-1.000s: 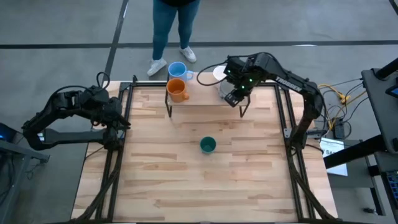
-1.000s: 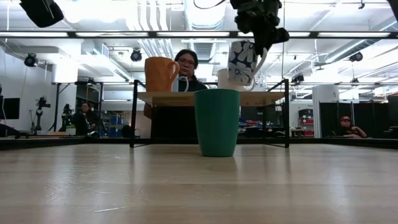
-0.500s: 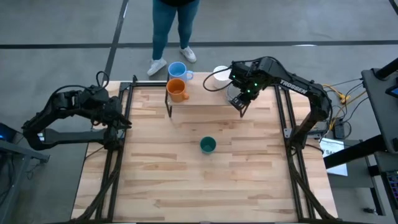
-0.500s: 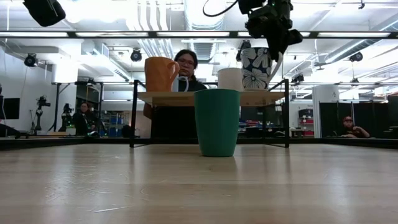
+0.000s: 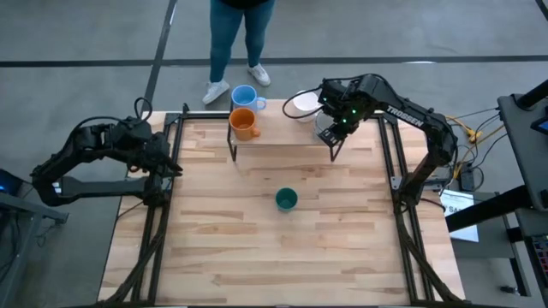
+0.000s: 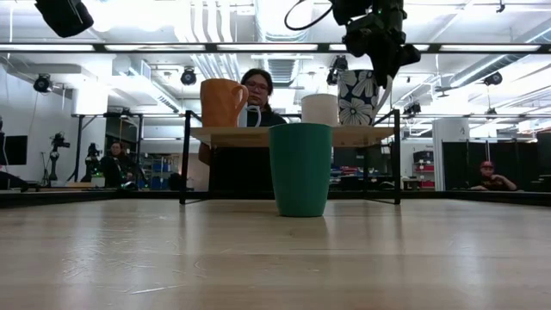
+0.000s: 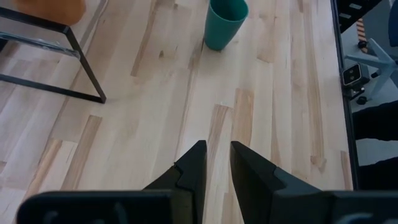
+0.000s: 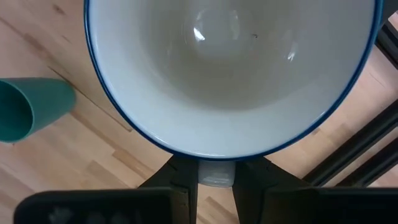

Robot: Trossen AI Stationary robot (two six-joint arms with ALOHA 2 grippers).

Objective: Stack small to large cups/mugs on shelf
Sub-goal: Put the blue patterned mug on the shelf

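Right now the right gripper (image 6: 376, 53) pinches the handle of the patterned mug (image 6: 358, 96), upright over the shelf's (image 5: 282, 134) 3 o'clock end, just beside the white mug (image 6: 319, 109). Left gripper (image 7: 214, 163) waits slightly parted at the table's 9 o'clock edge, so the right arm is nearer.

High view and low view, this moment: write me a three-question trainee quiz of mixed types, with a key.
1. True or false: the green cup stands on the shelf.
2. Which mug does the right tool hold? A) orange mug B) flower-patterned mug C) light blue mug
3. Fill in: the left tool waits at the table's ____ edge.

Key
1. False; it stands on the tabletop.
2. B, the flower-patterned mug, gripped at its handle above the shelf's right end, beside the white mug. The orange mug sits free at the shelf's other end.
3. left
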